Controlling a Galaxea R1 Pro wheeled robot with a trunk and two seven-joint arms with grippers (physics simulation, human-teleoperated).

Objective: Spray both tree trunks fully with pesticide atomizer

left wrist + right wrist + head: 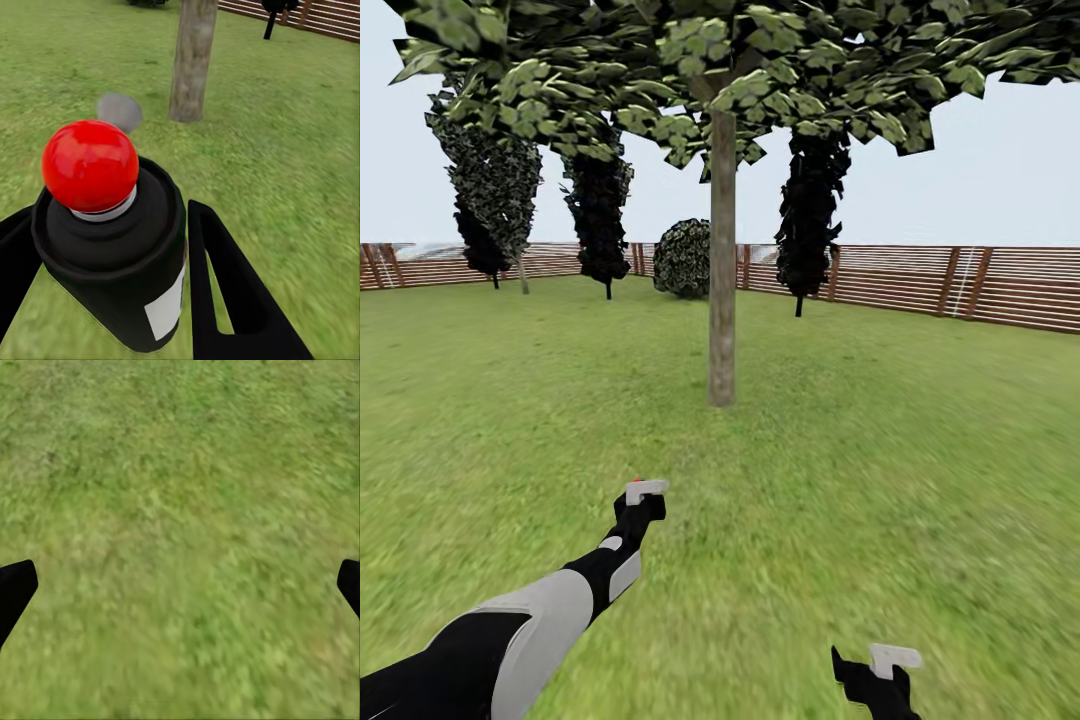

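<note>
Oddly, the white label on the atomizer (112,255) is blank, with no writing I can read. My left pincer (644,497) is closed around its dark body, red knob up, held out over the lawn (920,450) toward the trunk (722,260) ahead. My right pincer (880,672) hangs low over grass, spread wide and holding nothing.

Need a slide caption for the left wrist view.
Left gripper clamps black red-capped atomizer, facing a grey-brown tree trunk on grass.
</note>
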